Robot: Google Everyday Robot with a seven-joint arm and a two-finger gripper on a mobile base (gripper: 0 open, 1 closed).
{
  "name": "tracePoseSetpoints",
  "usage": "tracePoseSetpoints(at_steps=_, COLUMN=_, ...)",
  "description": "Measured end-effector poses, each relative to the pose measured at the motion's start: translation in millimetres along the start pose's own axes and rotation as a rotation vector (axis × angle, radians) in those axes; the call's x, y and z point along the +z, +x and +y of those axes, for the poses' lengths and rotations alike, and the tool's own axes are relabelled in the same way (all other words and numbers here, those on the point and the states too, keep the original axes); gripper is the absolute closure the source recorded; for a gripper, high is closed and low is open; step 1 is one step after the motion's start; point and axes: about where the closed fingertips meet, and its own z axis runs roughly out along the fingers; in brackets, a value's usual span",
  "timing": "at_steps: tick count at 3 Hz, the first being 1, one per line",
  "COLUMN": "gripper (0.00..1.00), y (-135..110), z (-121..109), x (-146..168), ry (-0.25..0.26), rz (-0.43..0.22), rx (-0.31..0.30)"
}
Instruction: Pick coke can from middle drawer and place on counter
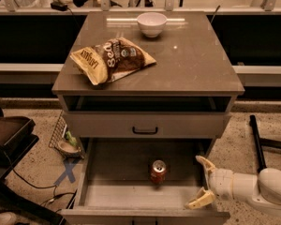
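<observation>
Camera view, single frame. Gripper (196, 182) sits low right, at the right edge of the middle drawer (113, 197), roughly over its right side wall. Claw released: two pale yellow fingers (203, 163) spread wide, one above the other, tips aimed left into the drawer, nothing between them. White arm (255, 187) runs off to the right behind the claw.

Coke can (158, 171) is left of the claw, near but not touching, at about the height of the gap between the fingers. It stands upright on the grey drawer floor, silver top up, a bit right of the floor's centre, apart from every wall. The drawer is pulled out toward the camera, and the can is the only item in it.

Above and left of the claw: flat grey drawer front (182, 124) with a black bar handle (145, 131), shut. Above that, a dark open slot under the counter (196, 55).

The counter is well above the claw. On it, up and far left of the claw, a chip bag (111, 60) lies flat near the left front. A white bowl (151, 24) stands upright at the back, near centre, apart from the bag.

Floor level, far left of the claw: blue tape X (67, 171) beside the drawer's left wall. Right of and above the claw: a black bar (257, 142) lying on the speckled floor.
</observation>
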Motion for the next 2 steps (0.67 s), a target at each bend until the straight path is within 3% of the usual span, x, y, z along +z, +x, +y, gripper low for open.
tracePoseSetpoints(at_steps=1, gripper=0.0, y=-0.7, z=-2.3, x=27.9, ry=-0.006, rz=-0.008, rx=-0.038)
tracePoseSetpoints(at_steps=2, gripper=0.0, y=4.7, z=-13.7, x=88.8, ry=-0.029, rz=-0.063, rx=-0.103)
